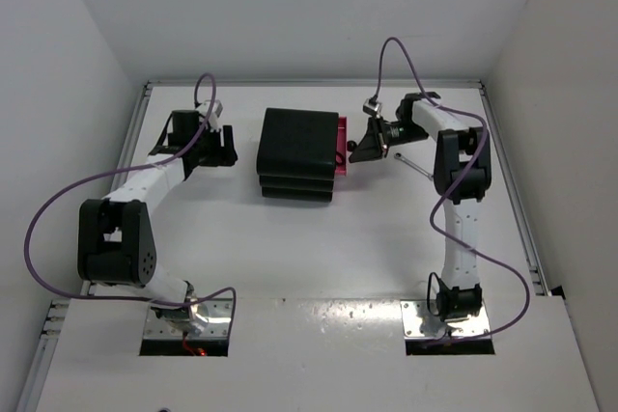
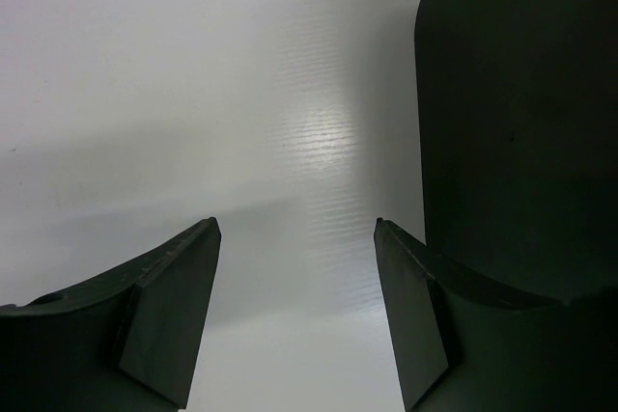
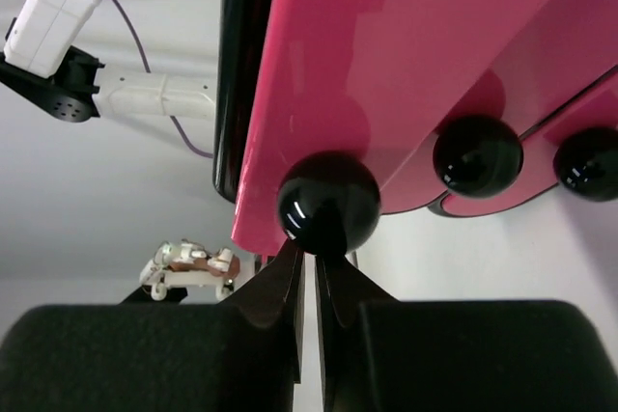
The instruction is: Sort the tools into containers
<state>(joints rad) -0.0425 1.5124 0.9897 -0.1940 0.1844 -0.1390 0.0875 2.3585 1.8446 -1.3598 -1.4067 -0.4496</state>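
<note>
The black drawer unit [image 1: 297, 153] stands mid-table, its magenta-pink drawer fronts [image 1: 341, 145] facing right. In the right wrist view one pink drawer [image 3: 386, 65] sticks out a little past the other two. My right gripper [image 3: 311, 253] is shut, its tips touching that drawer's round black knob [image 3: 328, 203]; it also shows in the top view [image 1: 355, 151]. My left gripper [image 2: 297, 229] is open and empty over bare table, just left of the unit's black side [image 2: 512, 123]. A slim silver tool [image 1: 417, 167] lies on the table beside the right arm. Of the other tools, only a black looped handle is in view, in the open pink drawer.
Two more black knobs [image 3: 477, 156] [image 3: 585, 163] sit on the other pink drawers. White walls close in the table at the back and on both sides. The left arm [image 1: 145, 180] reaches along the left side.
</note>
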